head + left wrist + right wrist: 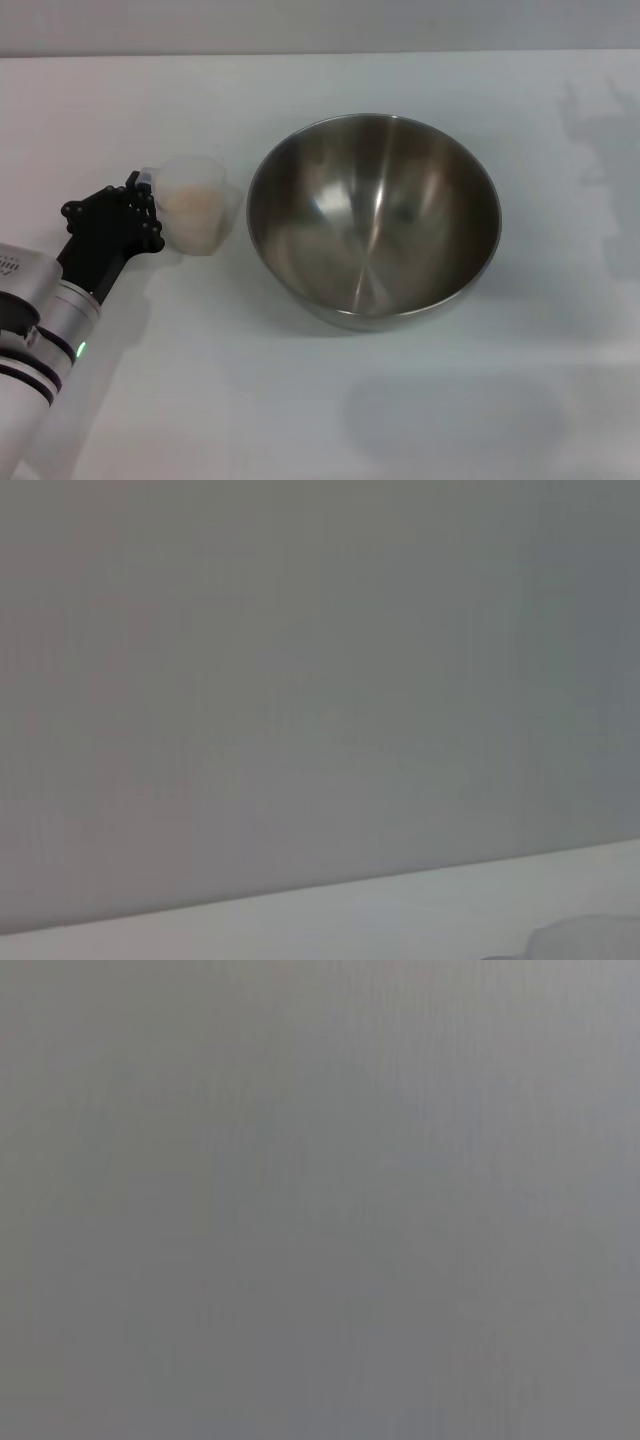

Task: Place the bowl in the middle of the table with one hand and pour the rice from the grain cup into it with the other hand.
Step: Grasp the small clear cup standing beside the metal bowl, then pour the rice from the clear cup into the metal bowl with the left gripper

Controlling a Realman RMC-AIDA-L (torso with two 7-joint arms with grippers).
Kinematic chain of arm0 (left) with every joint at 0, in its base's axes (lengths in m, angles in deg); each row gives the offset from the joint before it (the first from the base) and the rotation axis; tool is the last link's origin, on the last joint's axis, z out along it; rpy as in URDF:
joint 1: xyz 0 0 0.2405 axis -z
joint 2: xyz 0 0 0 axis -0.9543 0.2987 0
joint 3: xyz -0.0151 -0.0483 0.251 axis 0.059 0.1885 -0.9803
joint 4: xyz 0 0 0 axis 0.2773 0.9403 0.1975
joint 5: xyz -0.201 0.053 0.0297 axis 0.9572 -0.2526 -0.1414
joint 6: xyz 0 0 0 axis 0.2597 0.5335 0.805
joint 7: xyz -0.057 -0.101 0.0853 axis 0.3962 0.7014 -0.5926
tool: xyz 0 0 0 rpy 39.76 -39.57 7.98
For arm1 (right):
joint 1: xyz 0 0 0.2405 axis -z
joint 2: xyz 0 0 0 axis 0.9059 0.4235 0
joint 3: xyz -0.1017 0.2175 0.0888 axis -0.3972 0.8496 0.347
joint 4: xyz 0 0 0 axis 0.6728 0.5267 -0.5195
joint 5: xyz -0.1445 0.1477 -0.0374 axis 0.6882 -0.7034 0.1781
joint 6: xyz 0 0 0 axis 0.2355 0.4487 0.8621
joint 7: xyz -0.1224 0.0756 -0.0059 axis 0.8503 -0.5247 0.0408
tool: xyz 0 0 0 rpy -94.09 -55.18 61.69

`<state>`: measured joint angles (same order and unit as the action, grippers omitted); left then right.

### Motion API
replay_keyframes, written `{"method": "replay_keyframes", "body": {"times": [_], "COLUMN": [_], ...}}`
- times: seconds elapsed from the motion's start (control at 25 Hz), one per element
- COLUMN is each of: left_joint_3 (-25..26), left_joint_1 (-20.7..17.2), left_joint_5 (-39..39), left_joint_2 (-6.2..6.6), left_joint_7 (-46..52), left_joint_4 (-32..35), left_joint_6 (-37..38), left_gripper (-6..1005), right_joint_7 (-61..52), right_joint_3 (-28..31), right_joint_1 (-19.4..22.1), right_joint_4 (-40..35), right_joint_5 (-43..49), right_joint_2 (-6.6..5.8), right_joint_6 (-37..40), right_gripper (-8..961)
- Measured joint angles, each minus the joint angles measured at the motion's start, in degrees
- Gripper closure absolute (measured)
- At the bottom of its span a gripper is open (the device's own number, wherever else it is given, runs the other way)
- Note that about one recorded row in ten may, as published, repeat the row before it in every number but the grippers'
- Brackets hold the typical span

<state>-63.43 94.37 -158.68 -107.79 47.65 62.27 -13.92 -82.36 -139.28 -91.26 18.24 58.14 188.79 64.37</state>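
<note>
1. Although the stainless-steel mixing bowl (374, 218) already sits near the middle of the white table (300, 400), the head view shows it empty. Just to its left the transparent grain cup (193, 205) stands upright, the rice (190, 198) inside it. The left gripper (150, 208) is against the cup's side; whether its jaws have closed on it I cannot tell. The right gripper is out of sight. Judging by this, placing is done and lifting and pouring remain.
2. The left wrist view shows a grey wall above a strip of table, and the cup's edge at the bottom right.
3. The right wrist view is featureless grey.
</note>
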Motion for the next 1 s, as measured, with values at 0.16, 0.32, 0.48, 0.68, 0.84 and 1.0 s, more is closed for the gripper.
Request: {"method": "replay_keyframes", "body": {"times": [0.16, 0.32, 0.48, 0.68, 0.84, 1.0], "left_joint_3": [0.5, 0.7, 0.9, 1.5, 1.0, 0.6], "left_joint_1": [0.0, 0.0, 0.4, 1.2, 2.5, 3.8], "left_joint_5": [0.1, 0.1, 0.1, -0.1, -0.6, -5.1], "left_joint_2": [0.0, 0.0, 0.0, 0.0, 0.0, 0.0], "left_joint_7": [-0.1, -0.5, -3.4, -13.9, -28.0, -48.2], "left_joint_4": [-0.3, -0.7, -0.4, -0.9, -2.3, -4.8], "left_joint_6": [0.5, 2.0, 7.0, 11.7, 14.9, 15.5], "left_gripper": [964, 975, 972, 967, 964, 961], "right_joint_7": [0.2, 0.2, 0.3, 0.5, 0.5, 0.5], "right_joint_3": [0.0, 0.0, 0.0, 0.0, 0.0, 0.0], "right_joint_1": [-0.1, -0.1, -0.1, -0.2, -0.4, -0.8], "right_joint_4": [0.0, 0.0, -0.1, 0.0, 0.0, 0.0], "right_joint_5": [0.1, 0.2, 0.3, 0.3, 0.2, 0.1], "right_joint_2": [0.0, 0.0, 0.0, 0.0, -0.05, -0.14], "right_joint_6": [0.0, 0.1, 0.1, 0.1, 0.1, 0.1], "right_gripper": [411, 411, 411, 411, 410, 410]}}
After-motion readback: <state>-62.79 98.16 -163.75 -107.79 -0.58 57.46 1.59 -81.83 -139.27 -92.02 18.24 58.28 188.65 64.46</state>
